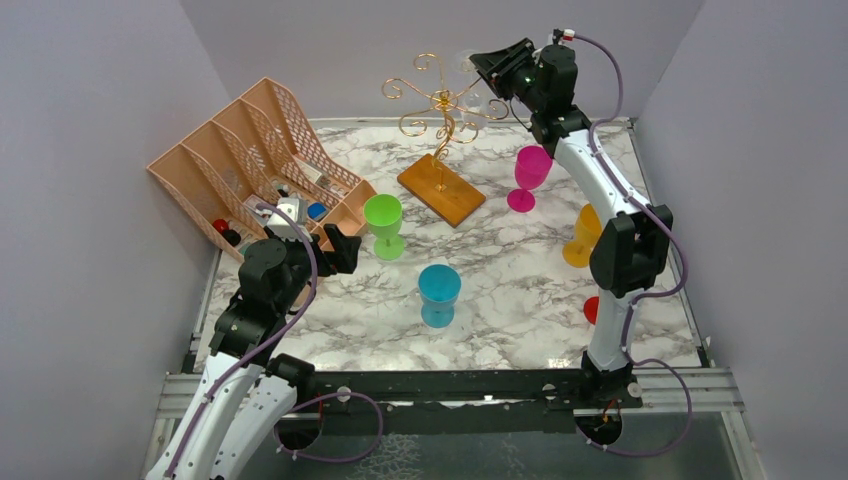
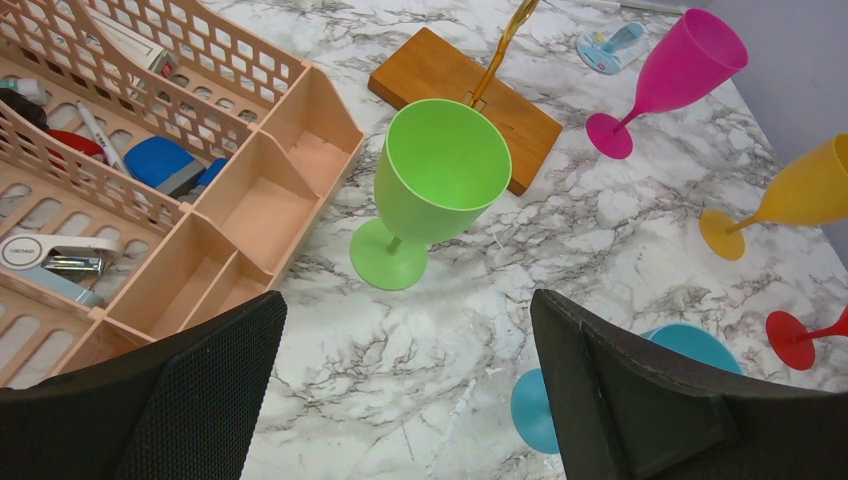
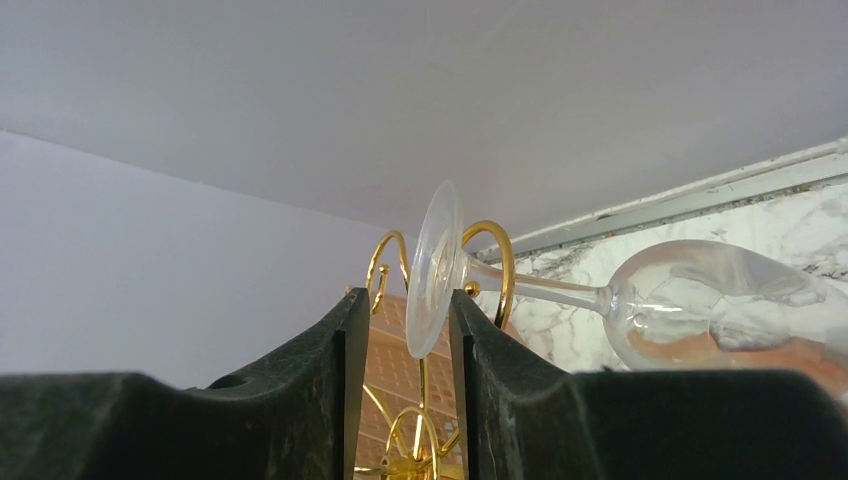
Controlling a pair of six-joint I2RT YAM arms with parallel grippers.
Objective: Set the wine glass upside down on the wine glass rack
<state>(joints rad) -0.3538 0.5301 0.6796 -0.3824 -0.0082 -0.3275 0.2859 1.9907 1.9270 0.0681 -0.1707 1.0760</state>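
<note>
While L-arm [image 1: 265, 282] crouches, R-arm [image 1: 590, 165] reaches rack [image 1: 440, 190].

I'm looking at a white marble-patterned table top [image 1: 520, 320]. A peach mesh organiser [image 1: 250, 150] sits at the far left, set at an angle. The wine glass rack [image 1: 440, 190] stands at far centre on its wooden base. Five plastic goblets stand upright on the marble: a green goblet [image 1: 384, 226] just beside the organiser's near-right corner, a blue goblet [image 1: 439, 294] near the middle, a pink goblet [image 1: 530, 177] right of the base, a yellow goblet [image 1: 582, 238] nearer and further right, and a red goblet [image 2: 800, 336] at the right edge — mostly hidden from above.
</note>
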